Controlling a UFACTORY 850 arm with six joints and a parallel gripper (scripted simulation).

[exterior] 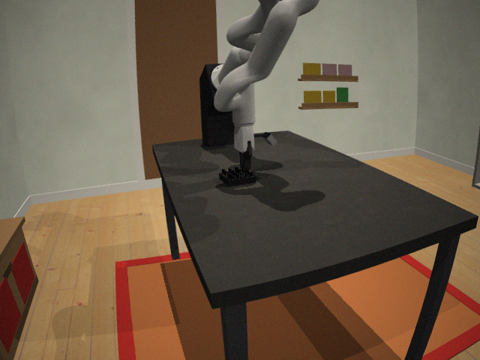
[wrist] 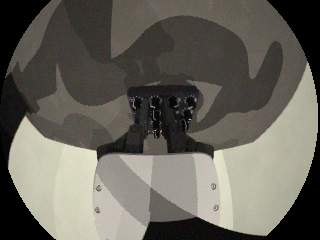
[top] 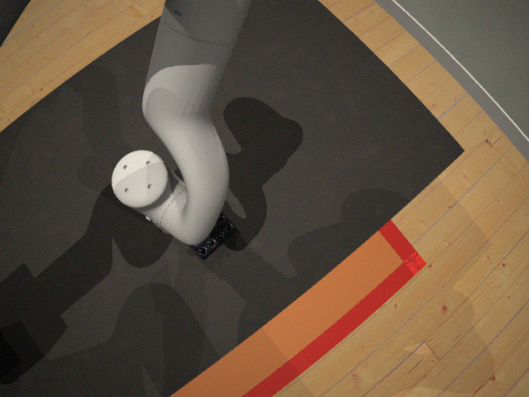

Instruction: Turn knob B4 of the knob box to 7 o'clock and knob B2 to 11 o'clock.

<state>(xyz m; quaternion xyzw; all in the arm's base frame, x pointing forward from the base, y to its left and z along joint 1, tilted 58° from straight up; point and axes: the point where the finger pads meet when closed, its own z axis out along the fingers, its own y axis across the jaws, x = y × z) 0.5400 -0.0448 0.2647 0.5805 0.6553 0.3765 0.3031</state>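
Observation:
The black knob box stands flat on the dark table. Its raised black knobs show in rows; in the wrist view one row of knobs lies along the far edge. My gripper points down over the box, fingers partly apart, low among or just above the knobs. A column of knobs shows in the gap between the fingers, with space at both sides; contact cannot be told. The fingers hide some knobs beside that column. In the top view the arm hides the gripper and part of the box. Names, socket and most white lines are not legible.
The dark table bears the box. The arm reaches over it from its black mount. A small grey object lies near the table's far edge. Neighbouring knobs stand close around the fingers.

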